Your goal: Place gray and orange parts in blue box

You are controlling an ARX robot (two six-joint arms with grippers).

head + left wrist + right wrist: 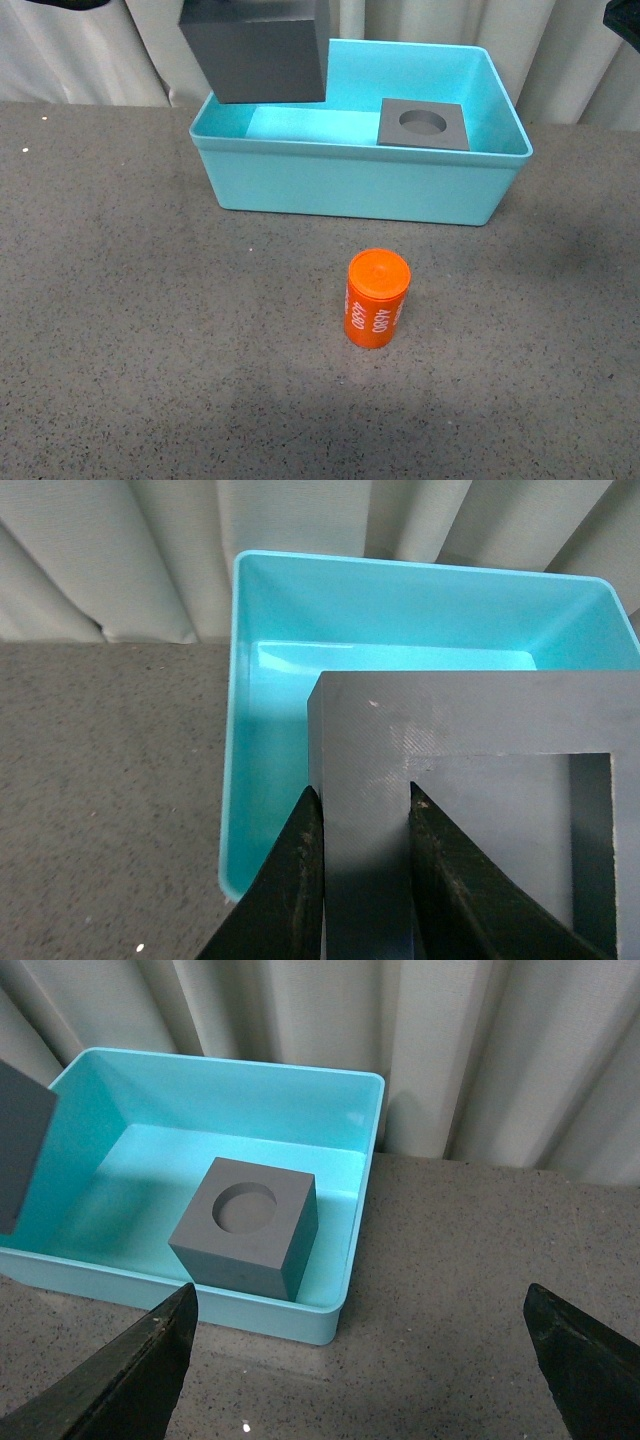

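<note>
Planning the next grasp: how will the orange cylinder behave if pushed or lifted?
The orange cylinder stands upright on the table, slightly taller than wide, so a high push may tip it; once down it would likely roll. It looks rigid, so a firm grip seems safe.

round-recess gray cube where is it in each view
Front view: round-recess gray cube inside the blue box, at its right end.
Left wrist view: not in it; the square-recess cube between the left fingers covers that part of the box.
Right wrist view: cube on the box floor, beside its near wall.
Shared landmark: the blue box.
</note>
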